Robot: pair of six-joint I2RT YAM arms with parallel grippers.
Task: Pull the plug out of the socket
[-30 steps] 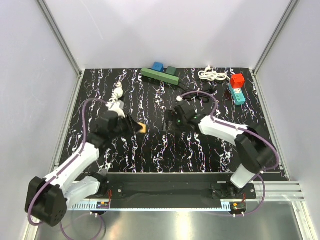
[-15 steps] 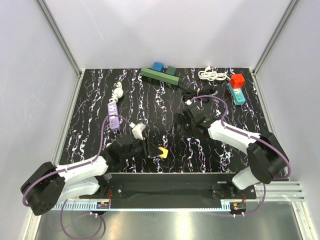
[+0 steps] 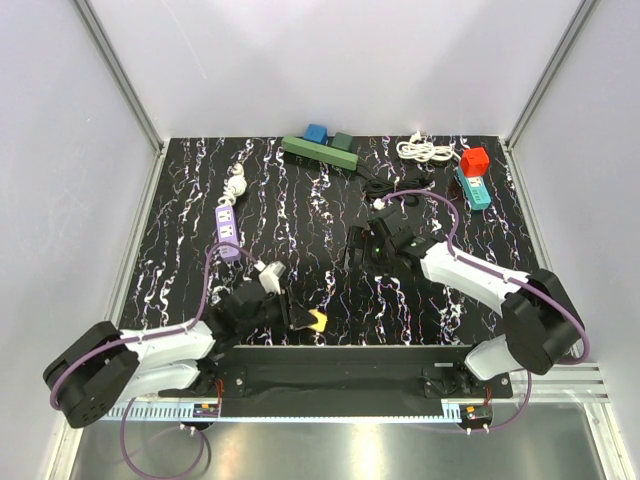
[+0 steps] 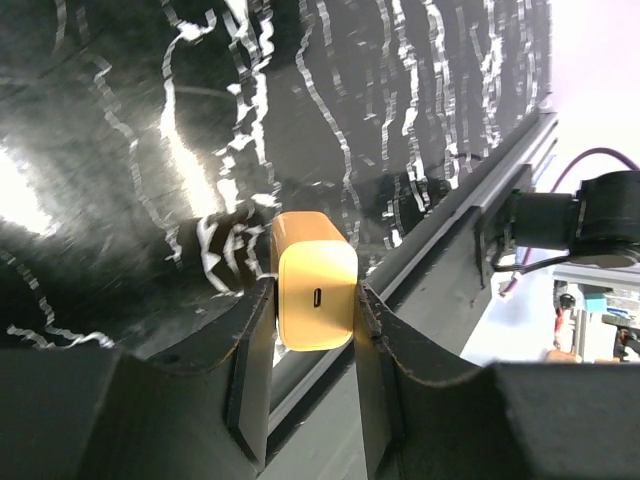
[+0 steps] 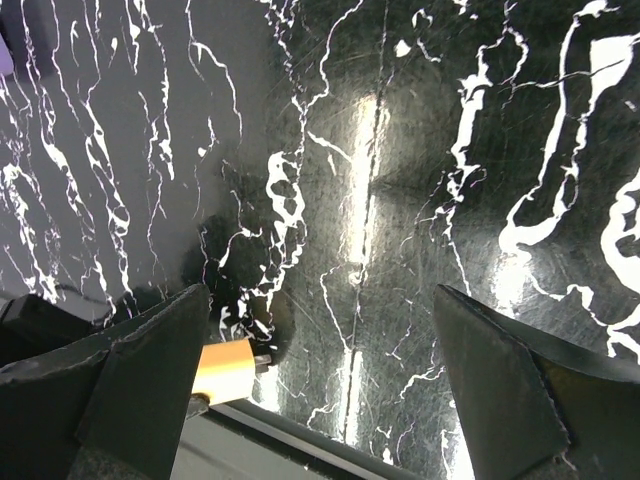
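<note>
The left gripper (image 4: 313, 335) grips the yellow plug (image 4: 315, 290) — it sits squarely between the fingers, port face outward. The right gripper (image 5: 320, 340) gapes wide, holding nothing — the plug lies well beyond its tips.

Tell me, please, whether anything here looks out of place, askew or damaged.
Only the yellow plug stands out. It sits in no socket. It is clamped in the left gripper by the front edge of the table, apart from the purple strip. Nothing looks spilled or damaged.
</note>
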